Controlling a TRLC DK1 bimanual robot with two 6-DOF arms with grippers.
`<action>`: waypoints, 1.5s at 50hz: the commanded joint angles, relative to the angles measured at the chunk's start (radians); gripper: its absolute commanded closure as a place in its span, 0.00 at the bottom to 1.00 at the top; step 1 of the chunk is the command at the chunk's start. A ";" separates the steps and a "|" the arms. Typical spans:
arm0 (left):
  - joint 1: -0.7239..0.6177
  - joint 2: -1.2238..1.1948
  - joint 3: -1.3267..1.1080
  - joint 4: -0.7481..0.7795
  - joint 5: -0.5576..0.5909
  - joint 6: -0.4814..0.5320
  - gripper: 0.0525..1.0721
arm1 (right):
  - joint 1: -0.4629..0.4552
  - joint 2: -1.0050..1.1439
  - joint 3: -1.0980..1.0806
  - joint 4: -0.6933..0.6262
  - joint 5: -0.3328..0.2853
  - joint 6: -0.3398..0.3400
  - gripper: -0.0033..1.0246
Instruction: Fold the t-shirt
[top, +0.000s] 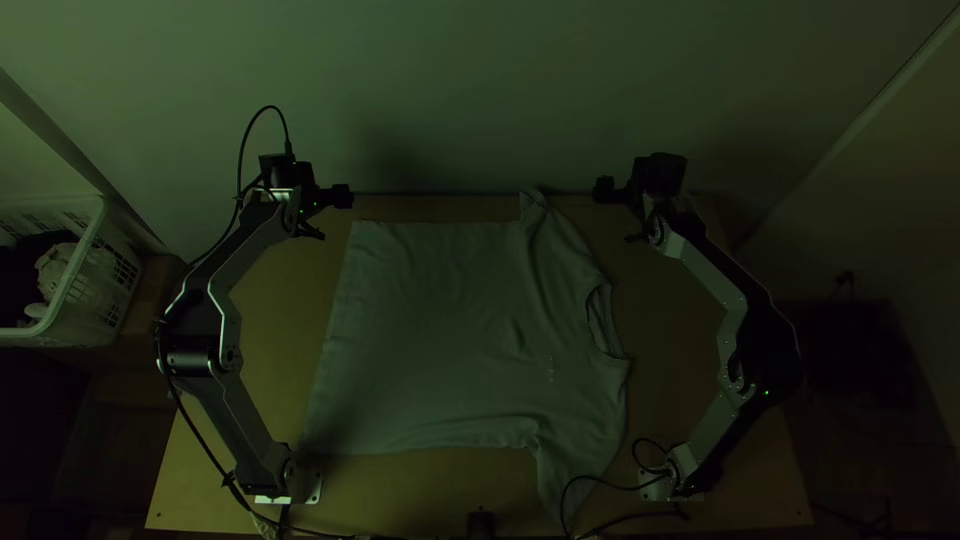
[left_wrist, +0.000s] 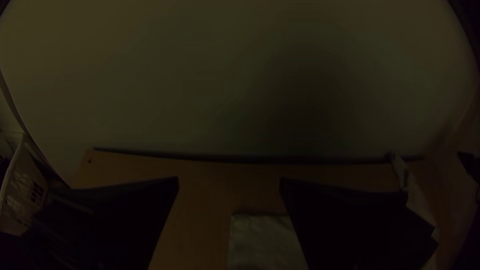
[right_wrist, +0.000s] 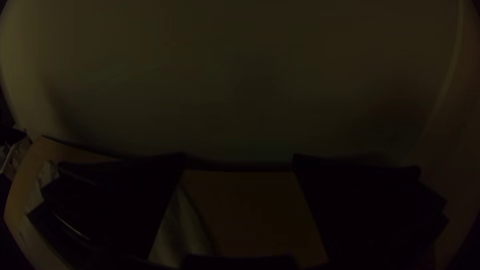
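The pale t-shirt (top: 430, 340) lies spread on the table, its hem toward the left arm and its neck opening toward the right arm, one sleeve up the picture and one down. My left gripper (top: 332, 215) is above the table just beyond the shirt's upper left corner; in the left wrist view this gripper (left_wrist: 229, 182) stands open, with the shirt's corner (left_wrist: 262, 240) lower between its fingers. My right gripper (top: 618, 212) is to the right of the upper sleeve; in the right wrist view the same gripper (right_wrist: 239, 160) is open, and part of the shirt (right_wrist: 182, 230) shows below it.
A white laundry basket (top: 88, 260) with cloth in it stands left of the wooden table (top: 700, 340). A pale wall (top: 450, 90) rises behind the table's far edge. Black cables (top: 610, 485) run near the right arm's base, over the lower sleeve.
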 joint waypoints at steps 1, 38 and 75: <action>-0.012 0.060 0.056 -0.039 -0.015 0.026 0.06 | -0.006 0.030 0.039 -0.008 -0.009 0.033 0.04; -0.075 0.308 0.263 -0.269 -0.097 0.047 0.15 | -0.003 0.067 0.031 -0.056 -0.009 0.068 0.04; -0.074 0.410 0.295 -0.259 -0.155 0.046 0.79 | -0.003 0.064 0.005 -0.050 -0.007 0.088 0.04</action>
